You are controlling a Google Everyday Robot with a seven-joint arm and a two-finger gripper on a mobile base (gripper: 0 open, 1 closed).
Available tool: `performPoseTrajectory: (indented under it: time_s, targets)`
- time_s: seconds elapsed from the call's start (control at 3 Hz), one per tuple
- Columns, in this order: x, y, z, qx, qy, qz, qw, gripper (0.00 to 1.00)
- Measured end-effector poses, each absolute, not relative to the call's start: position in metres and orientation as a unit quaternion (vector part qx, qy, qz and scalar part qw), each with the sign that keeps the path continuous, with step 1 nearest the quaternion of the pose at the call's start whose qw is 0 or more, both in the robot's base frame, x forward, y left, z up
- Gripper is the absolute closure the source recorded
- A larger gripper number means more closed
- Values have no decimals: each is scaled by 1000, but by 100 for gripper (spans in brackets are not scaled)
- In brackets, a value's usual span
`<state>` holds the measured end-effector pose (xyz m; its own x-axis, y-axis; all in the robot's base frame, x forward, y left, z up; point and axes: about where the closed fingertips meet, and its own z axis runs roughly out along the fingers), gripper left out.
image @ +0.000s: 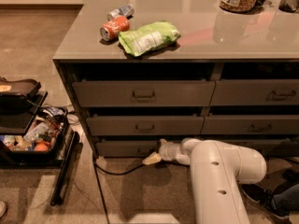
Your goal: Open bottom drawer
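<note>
A black box full of small things sits on the floor at the left. The bottom drawer is the lowest one in the left column, under the grey surface. The hand is at the drawer's front, near its middle. The hand is open. Its white arm reaches in from the right.

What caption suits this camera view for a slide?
Robot arm reaches low, gripper at the front of the bottom drawer, below a counter with a red can and a green bag.
</note>
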<state>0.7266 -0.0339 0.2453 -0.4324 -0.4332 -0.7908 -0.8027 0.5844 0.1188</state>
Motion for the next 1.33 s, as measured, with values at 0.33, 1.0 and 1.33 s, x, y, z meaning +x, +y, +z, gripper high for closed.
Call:
performPoseTrajectory:
  time_s: [0.33,1.0,1.33]
  targets:
    - [760,-8,242,-379,811,237,377,0]
    - [768,9,223,-396,818,225,352,0]
    - [770,8,222,-396,819,223,350,0]
